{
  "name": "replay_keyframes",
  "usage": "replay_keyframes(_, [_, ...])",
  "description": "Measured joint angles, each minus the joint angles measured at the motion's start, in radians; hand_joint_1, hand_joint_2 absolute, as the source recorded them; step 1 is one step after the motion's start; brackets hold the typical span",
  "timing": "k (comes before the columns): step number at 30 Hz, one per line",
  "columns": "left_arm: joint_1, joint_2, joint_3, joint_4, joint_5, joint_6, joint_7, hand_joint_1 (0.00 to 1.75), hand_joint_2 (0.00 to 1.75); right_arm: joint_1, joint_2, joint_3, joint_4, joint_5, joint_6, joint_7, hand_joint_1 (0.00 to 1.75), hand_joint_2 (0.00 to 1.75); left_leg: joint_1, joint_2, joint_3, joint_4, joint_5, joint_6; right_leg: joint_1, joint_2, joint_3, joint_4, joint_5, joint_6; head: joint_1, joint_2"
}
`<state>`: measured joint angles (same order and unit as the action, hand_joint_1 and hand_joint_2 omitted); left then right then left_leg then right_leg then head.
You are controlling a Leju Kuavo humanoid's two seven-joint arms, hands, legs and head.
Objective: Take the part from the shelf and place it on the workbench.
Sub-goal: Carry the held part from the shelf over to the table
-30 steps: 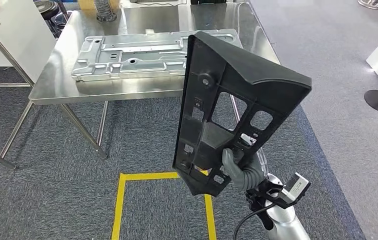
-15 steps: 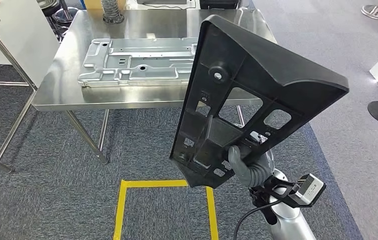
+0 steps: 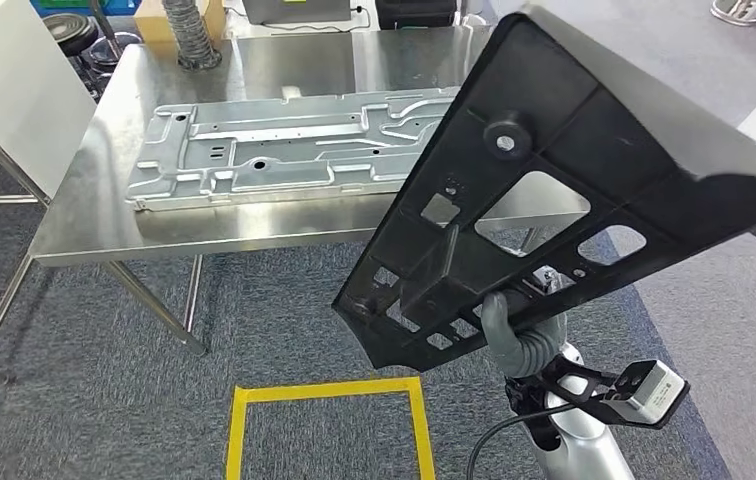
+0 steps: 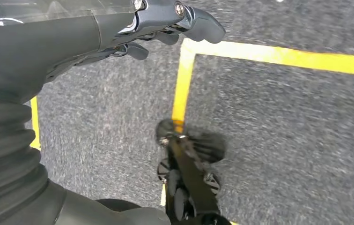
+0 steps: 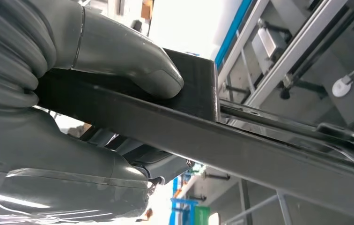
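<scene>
The right hand (image 3: 516, 335) is clamped on the lower end of the big black part (image 3: 544, 215), holding it tilted in the air over the workbench's (image 3: 84, 215) front right corner. The part's far end runs off the picture, and it hides most of the fingers. A grey metal plate (image 3: 274, 150) lies flat on the workbench. The left hand (image 4: 165, 23) hangs over yellow floor tape (image 4: 184, 79), fingers probably loose and holding nothing, but it's blurry.

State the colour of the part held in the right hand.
Black; the part in the right hand shows best in the head view.
</scene>
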<state>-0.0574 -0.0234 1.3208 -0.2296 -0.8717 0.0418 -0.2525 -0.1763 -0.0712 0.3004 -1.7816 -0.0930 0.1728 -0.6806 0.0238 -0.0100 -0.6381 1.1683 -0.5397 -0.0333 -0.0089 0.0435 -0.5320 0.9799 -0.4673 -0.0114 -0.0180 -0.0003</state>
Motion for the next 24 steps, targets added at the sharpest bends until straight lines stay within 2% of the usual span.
replay_keyframes(1, [0.001, 0.001, 0.0, 0.0, -0.003, 0.0, 0.0, 0.0, 1.75, 0.002, 0.001, -0.002, 0.0, 0.0, 0.0, -0.001, 1.75, 1.75, 0.004, -0.005, 0.014, -0.063, 0.049, -0.004, -0.002, 0.006, 0.01, 0.003, -0.01, 0.005, -0.001, 0.0])
replay_keyframes(3, [0.002, 0.003, 0.0, 0.0, -0.008, 0.0, 0.001, 0.0, 1.75, 0.007, 0.002, -0.008, -0.001, 0.004, -0.007, -0.003, 1.75, 1.75, 0.004, -0.011, 0.03, -0.139, 0.098, 0.003, -0.003, 0.015, 0.017, 0.007, -0.025, 0.017, -0.004, 0.0])
replay_keyframes(5, [0.0, 0.006, -0.001, 0.0, -0.009, 0.0, 0.001, 0.0, 1.75, 0.014, 0.003, -0.014, -0.001, 0.008, -0.015, -0.003, 1.75, 1.75, -0.001, -0.009, 0.034, -0.147, 0.095, 0.024, -0.003, 0.021, 0.016, 0.013, -0.029, 0.031, -0.005, 0.0])
replay_keyframes(7, [-0.001, 0.008, -0.001, 0.0, -0.009, 0.0, 0.0, 0.0, 1.75, 0.016, 0.003, -0.019, -0.002, 0.011, -0.017, -0.003, 1.75, 1.75, 0.0, -0.008, 0.047, -0.152, 0.096, 0.04, -0.004, 0.008, 0.004, 0.047, -0.029, 0.041, -0.004, 0.0])
replay_keyframes(8, [-0.002, 0.008, -0.001, 0.0, -0.009, 0.0, -0.001, 0.0, 1.75, 0.015, 0.004, -0.02, -0.002, 0.011, -0.017, -0.003, 1.75, 1.75, 0.0, -0.008, 0.055, -0.154, 0.092, 0.046, -0.005, -0.004, -0.018, 0.087, -0.033, 0.044, -0.003, 0.0])
replay_keyframes(9, [-0.002, 0.009, -0.001, 0.0, -0.009, 0.001, -0.002, 0.0, 1.75, 0.014, 0.004, -0.021, -0.003, 0.011, -0.017, -0.003, 1.75, 1.75, -0.001, -0.007, 0.063, -0.156, 0.086, 0.052, -0.005, -0.017, -0.054, 0.145, -0.045, 0.047, -0.002, 0.0])
replay_keyframes(11, [-0.002, 0.01, -0.001, 0.0, -0.009, 0.002, -0.002, 0.0, 1.75, 0.013, 0.007, -0.022, -0.001, 0.01, -0.016, -0.003, 1.75, 1.75, -0.004, -0.005, 0.078, -0.156, 0.072, 0.058, -0.005, -0.031, -0.141, 0.267, -0.088, 0.051, -0.001, 0.0])
replay_keyframes(12, [-0.001, 0.011, -0.001, 0.0, -0.009, 0.003, -0.003, 0.0, 1.75, 0.013, 0.008, -0.022, 0.001, 0.009, -0.015, -0.003, 1.75, 1.75, -0.005, -0.005, 0.088, -0.156, 0.063, 0.058, -0.005, -0.032, -0.175, 0.303, -0.105, 0.051, -0.001, 0.0])
replay_keyframes(13, [-0.001, 0.011, -0.001, 0.0, -0.01, 0.003, -0.003, 0.0, 1.75, 0.013, 0.009, -0.023, 0.002, 0.008, -0.015, -0.003, 1.75, 1.75, -0.007, -0.005, 0.099, -0.156, 0.054, 0.058, -0.004, -0.033, -0.193, 0.306, -0.105, 0.049, -0.001, 0.0])
replay_keyframes(14, [-0.001, 0.012, -0.001, 0.0, -0.01, 0.004, -0.004, 0.0, 1.75, 0.012, 0.01, -0.023, 0.003, 0.008, -0.014, -0.003, 1.75, 1.75, -0.009, -0.005, 0.113, -0.156, 0.044, 0.058, -0.003, -0.033, -0.195, 0.277, -0.085, 0.045, -0.001, 0.0])
replay_keyframes(15, [-0.001, 0.012, -0.001, 0.0, -0.011, 0.004, -0.005, 0.0, 1.75, 0.011, 0.011, -0.023, 0.003, 0.007, -0.015, -0.003, 1.75, 1.75, -0.011, -0.005, 0.128, -0.157, 0.033, 0.057, 0.0, -0.034, -0.181, 0.218, -0.045, 0.036, 0.0, 0.0])
replay_keyframes(16, [-0.001, 0.012, -0.001, 0.0, -0.011, 0.004, -0.005, 0.0, 1.75, 0.009, 0.012, -0.023, 0.004, 0.006, -0.016, -0.004, 1.75, 1.75, -0.013, -0.005, 0.141, -0.158, 0.023, 0.056, 0.005, -0.036, -0.161, 0.148, 0.008, 0.025, 0.0, 0.0])
replay_keyframes(17, [-0.001, 0.012, -0.001, 0.0, -0.011, 0.004, -0.005, 0.0, 1.75, 0.008, 0.014, -0.023, 0.004, 0.006, -0.017, -0.004, 1.75, 1.75, -0.015, -0.007, 0.154, -0.159, 0.013, 0.053, 0.01, -0.038, -0.144, 0.095, 0.041, 0.016, -0.001, 0.0])
replay_keyframes(18, [-0.002, 0.012, -0.001, 0.0, -0.011, 0.003, -0.005, 0.0, 1.75, 0.007, 0.015, -0.023, 0.004, 0.005, -0.017, -0.004, 1.75, 1.75, -0.015, -0.007, 0.162, -0.163, 0.003, 0.048, 0.015, -0.039, -0.131, 0.059, 0.058, 0.009, -0.001, 0.0])
replay_keyframes(19, [-0.003, 0.013, -0.001, 0.0, -0.011, 0.003, -0.005, 0.0, 1.75, 0.006, 0.017, -0.023, 0.004, 0.005, -0.017, -0.004, 1.75, 1.75, -0.016, -0.007, 0.172, -0.162, 0.0, 0.042, 0.018, -0.038, -0.123, 0.041, 0.059, 0.006, -0.001, 0.0])
replay_keyframes(20, [-0.004, 0.014, -0.001, 0.0, -0.011, 0.002, -0.004, 0.0, 1.75, 0.005, 0.018, -0.023, 0.005, 0.004, -0.017, -0.004, 1.75, 1.75, -0.018, -0.007, 0.182, -0.164, 0.0, 0.034, 0.017, -0.036, -0.114, 0.036, 0.047, 0.005, 0.0, 0.0])
replay_keyframes(22, [-0.005, 0.017, -0.001, 0.0, -0.009, 0.003, -0.004, 0.0, 1.75, 0.004, 0.023, -0.023, 0.005, 0.005, -0.017, -0.004, 1.75, 1.75, -0.018, -0.002, 0.195, -0.15, 0.001, 0.023, 0.012, -0.034, -0.086, 0.017, 0.05, -0.003, 0.0, 0.0])
replay_keyframes(23, [-0.006, 0.018, -0.001, 0.0, -0.009, 0.003, -0.003, 0.0, 1.75, 0.002, 0.027, -0.023, 0.006, 0.005, -0.017, -0.004, 1.75, 1.75, -0.017, -0.001, 0.185, -0.123, -0.003, 0.019, 0.009, -0.035, -0.071, 0.012, 0.051, -0.008, -0.002, 0.0])
replay_keyframes(24, [-0.008, 0.018, -0.001, 0.0, -0.008, 0.004, -0.003, 0.0, 1.75, -0.001, 0.03, -0.023, 0.008, 0.005, -0.016, -0.004, 1.75, 1.75, -0.016, 0.001, 0.16, -0.074, -0.017, 0.016, 0.008, -0.035, -0.058, 0.01, 0.047, -0.013, -0.003, 0.0])
